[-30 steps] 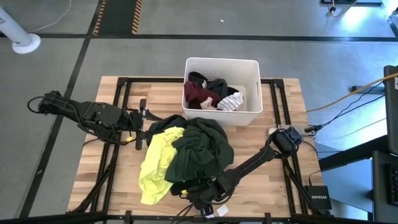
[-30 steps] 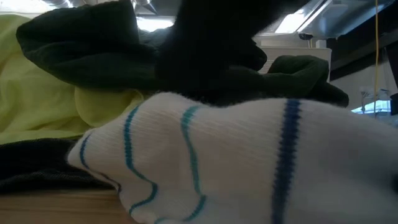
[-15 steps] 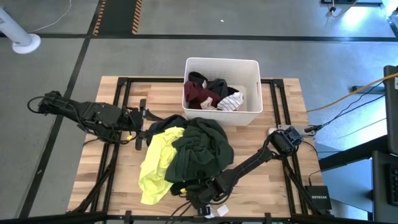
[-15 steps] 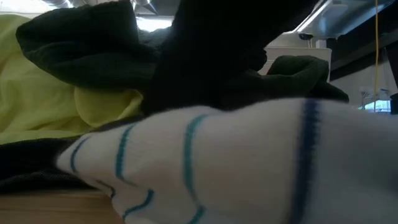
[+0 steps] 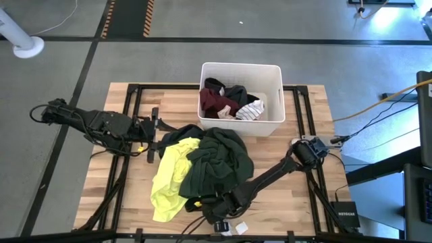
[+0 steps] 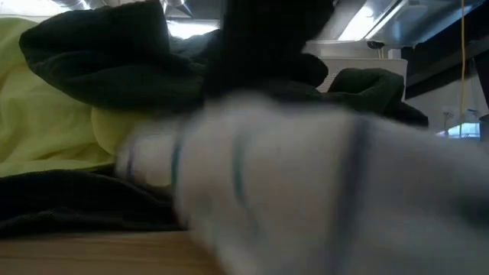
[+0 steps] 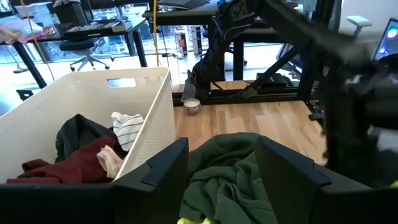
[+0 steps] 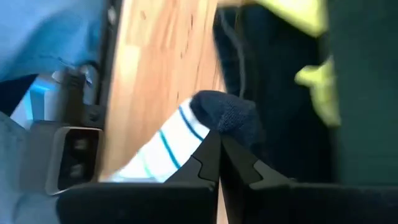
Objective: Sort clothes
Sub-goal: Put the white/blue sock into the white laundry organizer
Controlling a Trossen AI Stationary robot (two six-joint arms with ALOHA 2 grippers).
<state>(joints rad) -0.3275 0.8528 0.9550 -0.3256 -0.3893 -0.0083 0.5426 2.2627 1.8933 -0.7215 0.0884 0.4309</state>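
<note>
Right gripper is down at the table's near edge, jaws pinched together on a white sock with blue stripes and a dark toe. Left gripper waits with jaws apart beside the clothes pile. No readable writing on the clothes.

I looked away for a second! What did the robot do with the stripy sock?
The right gripper snapped shut on the white sock with blue stripes at the table's near edge and began dragging it. The left gripper, the heap of dark green and neon yellow garments and the white plastic bin stayed put.
</note>
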